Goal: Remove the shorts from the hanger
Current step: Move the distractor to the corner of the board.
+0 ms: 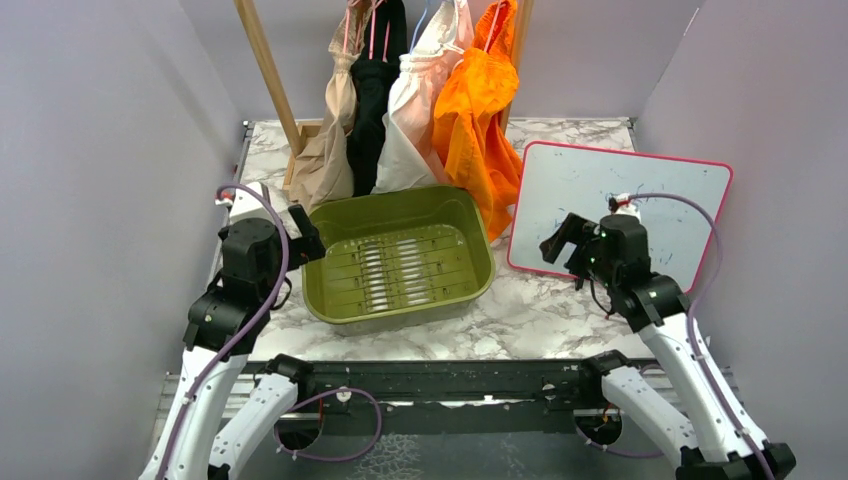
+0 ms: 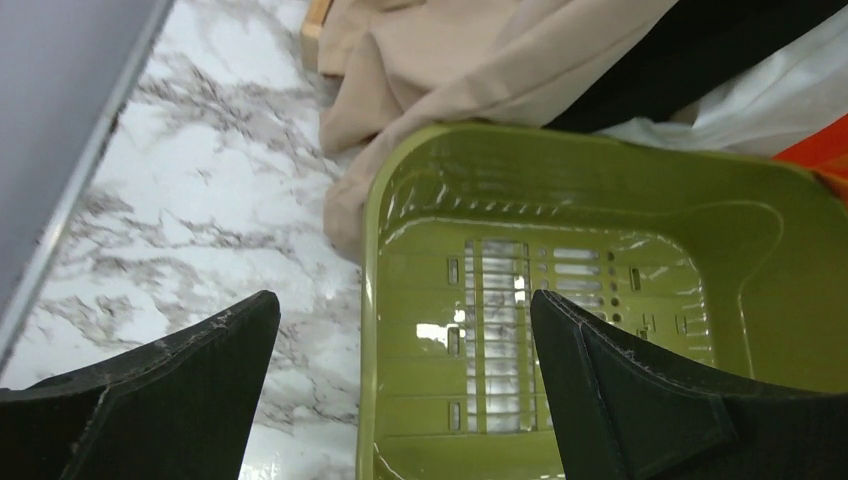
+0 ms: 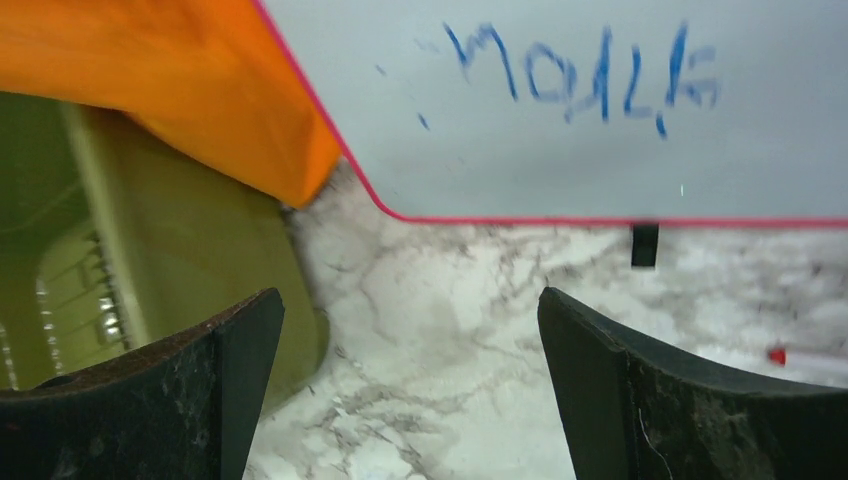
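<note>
Several shorts hang from hangers (image 1: 372,38) at the back of the table: tan (image 1: 325,150), black (image 1: 372,100), cream-white (image 1: 415,110) and orange (image 1: 480,120). My left gripper (image 1: 303,235) stands open and empty at the left rim of the green basin, short of the tan shorts (image 2: 450,70). In the left wrist view its jaws (image 2: 405,330) straddle that rim. My right gripper (image 1: 562,240) is open and empty too, well above the marble (image 3: 410,330), right of the basin. The orange shorts' hem (image 3: 180,90) hangs ahead of it to the left.
A green plastic basin (image 1: 470,225) sits mid-table under the shorts' hems. A pink-edged whiteboard (image 1: 640,190) with blue scribbles lies at the right. A slanted wooden rack pole (image 1: 268,70) rises at the back left. Grey walls close in on both sides.
</note>
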`<state>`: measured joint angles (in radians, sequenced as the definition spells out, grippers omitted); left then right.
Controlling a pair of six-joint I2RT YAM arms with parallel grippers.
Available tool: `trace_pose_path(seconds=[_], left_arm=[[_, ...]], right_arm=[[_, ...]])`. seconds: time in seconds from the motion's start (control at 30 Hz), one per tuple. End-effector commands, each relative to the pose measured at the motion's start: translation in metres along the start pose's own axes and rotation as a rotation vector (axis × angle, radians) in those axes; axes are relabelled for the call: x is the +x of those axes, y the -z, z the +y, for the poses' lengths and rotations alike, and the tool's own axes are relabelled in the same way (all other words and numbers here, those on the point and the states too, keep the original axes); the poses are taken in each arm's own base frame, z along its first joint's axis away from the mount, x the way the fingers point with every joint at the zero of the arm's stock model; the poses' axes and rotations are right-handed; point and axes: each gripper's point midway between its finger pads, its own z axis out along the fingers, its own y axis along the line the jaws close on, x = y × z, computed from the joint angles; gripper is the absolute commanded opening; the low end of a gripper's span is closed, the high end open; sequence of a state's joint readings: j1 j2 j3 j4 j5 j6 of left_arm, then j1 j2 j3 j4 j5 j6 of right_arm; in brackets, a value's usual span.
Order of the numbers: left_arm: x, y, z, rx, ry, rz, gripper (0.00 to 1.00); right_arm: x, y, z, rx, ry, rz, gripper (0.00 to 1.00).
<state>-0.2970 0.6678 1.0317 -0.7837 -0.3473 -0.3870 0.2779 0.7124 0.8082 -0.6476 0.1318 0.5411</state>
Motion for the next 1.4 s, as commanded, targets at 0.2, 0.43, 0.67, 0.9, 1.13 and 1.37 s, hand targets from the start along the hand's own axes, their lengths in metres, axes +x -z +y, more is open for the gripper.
trace_pose_path(seconds=[0.2, 0.43, 0.67, 0.9, 1.13, 1.37], left_arm=[[0.046, 0.007, -0.004, 0.071, 0.128, 0.062, 0.99], [0.054, 0.012, -0.011, 0.127, 0.137, 0.079, 0.99], [0.061, 0.017, -0.018, 0.185, 0.14, 0.096, 0.99], [0.064, 0.016, -0.018, 0.192, 0.144, 0.099, 0.99], [0.068, 0.013, -0.019, 0.198, 0.149, 0.102, 0.99], [0.064, 0.018, -0.02, 0.212, 0.15, 0.081, 0.99]], right_arm=[[0.072, -0.029, -0.055, 0.285, -0.264, 0.165, 0.99], [0.062, -0.051, -0.083, 0.466, -0.298, 0.089, 0.99], [0.047, -0.062, -0.127, 0.639, -0.295, 0.005, 0.99], [0.035, -0.067, -0.159, 0.663, -0.37, -0.068, 0.99], [0.036, -0.085, -0.174, 0.673, -0.331, -0.076, 0.99], [0.033, -0.135, -0.138, 0.374, -0.152, 0.001, 0.99]])
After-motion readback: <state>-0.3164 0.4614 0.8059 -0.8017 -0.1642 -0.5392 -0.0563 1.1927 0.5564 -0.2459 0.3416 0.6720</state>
